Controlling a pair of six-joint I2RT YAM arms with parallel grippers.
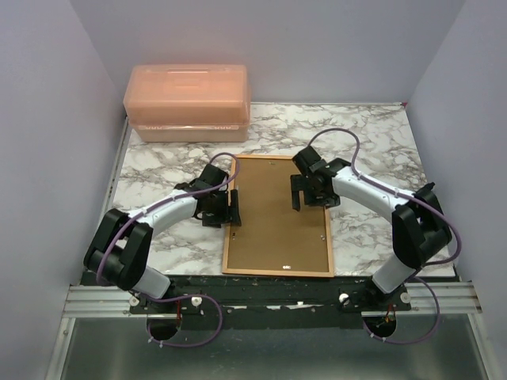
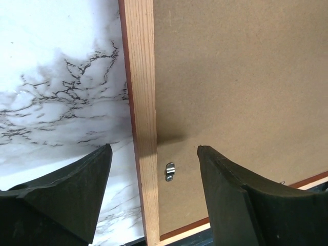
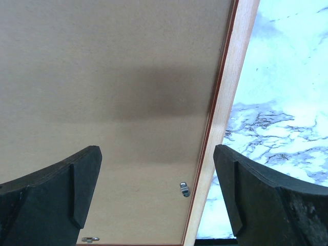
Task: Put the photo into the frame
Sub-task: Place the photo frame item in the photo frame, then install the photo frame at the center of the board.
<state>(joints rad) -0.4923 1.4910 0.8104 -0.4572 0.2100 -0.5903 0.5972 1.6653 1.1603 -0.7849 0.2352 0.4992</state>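
- Jaws of the left gripper (image 2: pixel 154 148) are being held apart, gripping nothing, over the left rail of the frame (image 2: pixel 143 102). Those of the right gripper (image 3: pixel 156 148) are likewise being held wide and empty over the right rail.
- The frame is being viewed back-up, flat on the marble table (image 1: pixel 372 150), with the brown backing board (image 1: pixel 277 229) seated in its opening.
- The photo is not being shown in any view. It is possibly being hidden under the board, but this cannot be told.
- Progress is being judged late if so. The small metal clip (image 2: pixel 170 171) at the rail is being taken as work left.
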